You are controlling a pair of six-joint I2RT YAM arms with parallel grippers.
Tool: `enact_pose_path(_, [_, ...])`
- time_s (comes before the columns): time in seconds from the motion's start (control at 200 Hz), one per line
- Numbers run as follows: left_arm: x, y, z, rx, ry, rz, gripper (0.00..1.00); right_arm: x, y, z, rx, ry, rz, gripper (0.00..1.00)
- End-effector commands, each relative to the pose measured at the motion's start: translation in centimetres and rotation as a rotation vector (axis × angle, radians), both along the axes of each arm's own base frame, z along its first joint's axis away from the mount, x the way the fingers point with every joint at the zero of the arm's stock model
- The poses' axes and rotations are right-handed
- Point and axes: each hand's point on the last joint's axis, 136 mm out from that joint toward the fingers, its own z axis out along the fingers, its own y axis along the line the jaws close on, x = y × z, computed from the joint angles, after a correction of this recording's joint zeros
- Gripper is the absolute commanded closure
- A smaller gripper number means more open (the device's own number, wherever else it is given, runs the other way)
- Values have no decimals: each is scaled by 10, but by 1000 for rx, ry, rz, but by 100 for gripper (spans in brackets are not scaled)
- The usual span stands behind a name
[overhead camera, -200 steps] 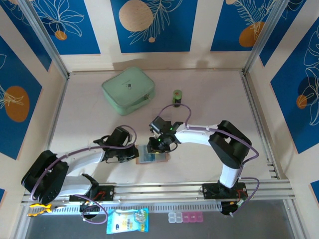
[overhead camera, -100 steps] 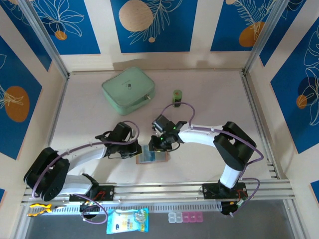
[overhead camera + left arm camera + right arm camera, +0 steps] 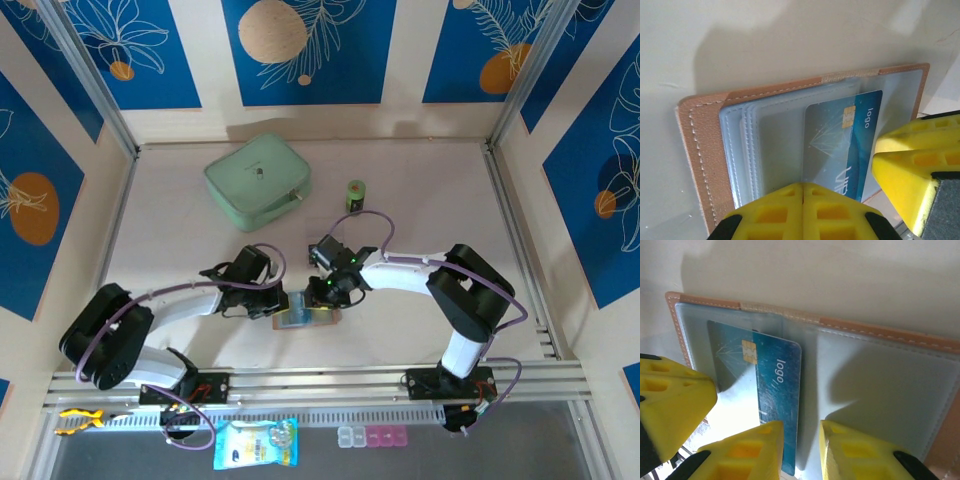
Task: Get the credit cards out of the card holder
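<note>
The left gripper [image 3: 802, 187] has its jaws pressed flat together at the near edge of the card holder [image 3: 699, 150], which lies open on the table [image 3: 430, 210] straight ahead of its tips; I cannot tell whether a card edge is nipped between them. Just beyond those tips and a little to their right lies a blue credit card [image 3: 840, 142], partly under a clear sleeve [image 3: 770, 145]. The right gripper [image 3: 801, 432] crowds in from that side, jaws slightly apart over the card's near corner and clamped on nothing I can make out. The likeliest failure is the thin, slick card slipping from so shallow a bite. The light holder could also drag along with the card, since nothing visibly pins it down. With the two sets of fingers nearly touching, a pull by either could knock the other. What stands in the way is the sleeve over the card and the neighbouring finger. A mint-green zip case [image 3: 257, 180] sits well beyond the left gripper and a small green cylinder [image 3: 355, 195] well beyond the right one, neither obstructing.
</note>
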Motion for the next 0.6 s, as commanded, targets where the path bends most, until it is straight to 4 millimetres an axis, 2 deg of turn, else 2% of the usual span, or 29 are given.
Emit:
enact_pose_path(0.0, [2, -7, 4, -16, -5, -21, 94, -1, 1, 7, 36, 8, -11, 74])
enact_pose_path(0.595, [-6, 3, -12, 36, 32, -17, 95, -2, 9, 8, 110, 27, -13, 77])
